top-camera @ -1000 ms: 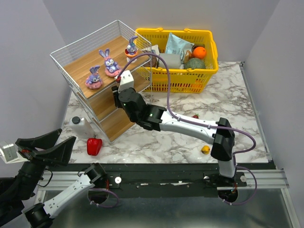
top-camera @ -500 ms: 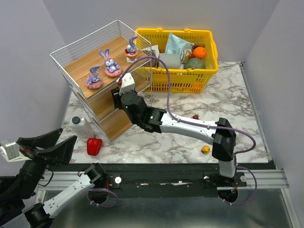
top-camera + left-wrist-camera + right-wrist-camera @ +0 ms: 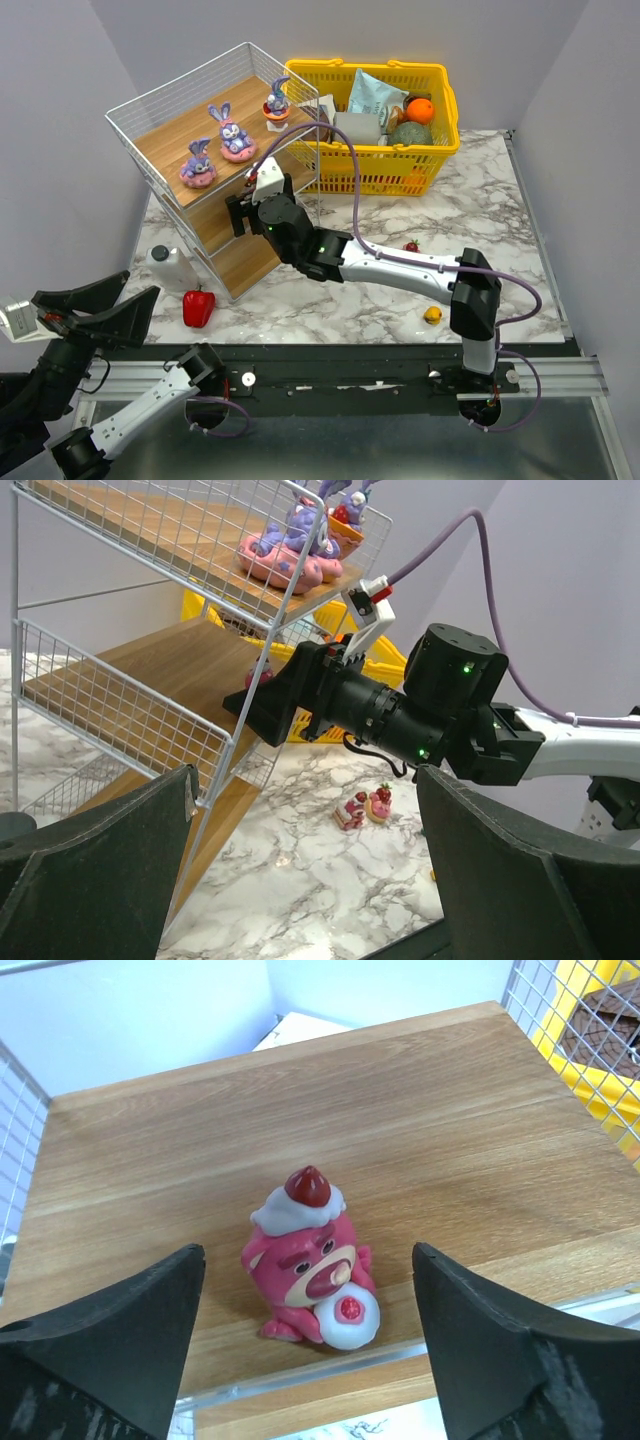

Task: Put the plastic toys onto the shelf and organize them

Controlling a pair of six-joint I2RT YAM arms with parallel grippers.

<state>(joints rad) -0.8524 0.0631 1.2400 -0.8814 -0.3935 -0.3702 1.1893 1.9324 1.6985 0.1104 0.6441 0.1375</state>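
between the spread fingers (image 3: 120, 1340) of the right gripper (image 3: 307, 1255), on the middle wooden board (image 3: 300, 1110) of the shelf (image 3: 165, 135), stands a pink bear figure (image 3: 305, 1275) with a red-tipped white cap and a white donut at its belly. it is upright, faces back toward the wrist and sits near the board's front edge. neither finger touches it, and bare wood shows on each side of it. the jaws stand wide and hold nothing. above these fingers, on the top tier, three purple bunnies (image 3: 233, 135) sit in a row on pink bases. the left gripper (image 3: 305, 775) is held high, well apart from the shelf, its fingers wide with nothing between them. beyond its fingertips lie two small red pieces (image 3: 365, 807) on the marble table (image 3: 380, 200), past the foot of the shelf.
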